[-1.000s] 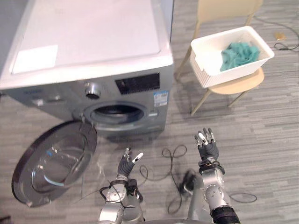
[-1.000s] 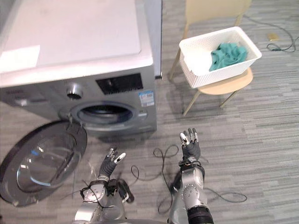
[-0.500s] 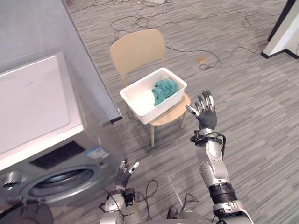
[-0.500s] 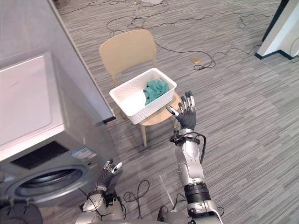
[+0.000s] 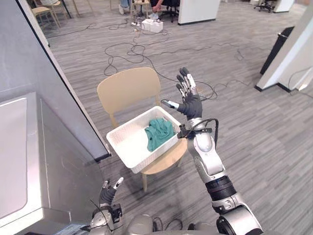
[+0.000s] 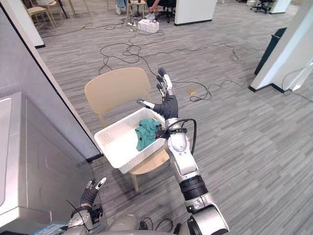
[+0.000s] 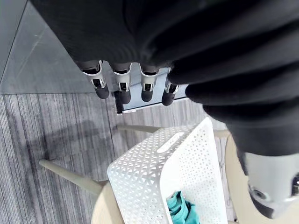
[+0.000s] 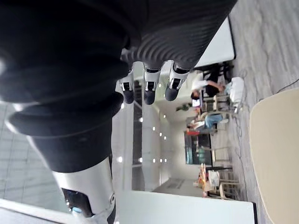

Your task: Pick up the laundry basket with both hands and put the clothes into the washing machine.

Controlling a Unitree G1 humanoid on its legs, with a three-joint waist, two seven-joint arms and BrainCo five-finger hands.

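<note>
A white perforated laundry basket (image 5: pixel 128 147) sits on the seat of a tan wooden chair (image 5: pixel 128 89), holding teal clothes (image 5: pixel 158 132). My right hand (image 5: pixel 188 102) is raised above the basket's right end, fingers straight and spread, touching nothing. My left hand (image 5: pixel 108 191) is low near the bottom of the view, well short of the basket, fingers straight and empty. The left wrist view looks past those fingers (image 7: pixel 122 88) at the basket (image 7: pixel 154 177) and the teal clothes (image 7: pixel 181 209). The grey washing machine (image 5: pixel 29 161) stands at the left, its top and side showing.
Black cables (image 5: pixel 142 54) trail across the grey plank floor behind the chair. A white pillar (image 5: pixel 286 46) and a dark bin (image 5: pixel 275 46) stand at the right. More chairs (image 5: pixel 46 11) and a person's legs (image 5: pixel 159 6) are far back.
The camera has swung up and right, away from the washer's door opening, so the chair and basket now sit mid-view. My right hand has risen to just above the basket's right end.
</note>
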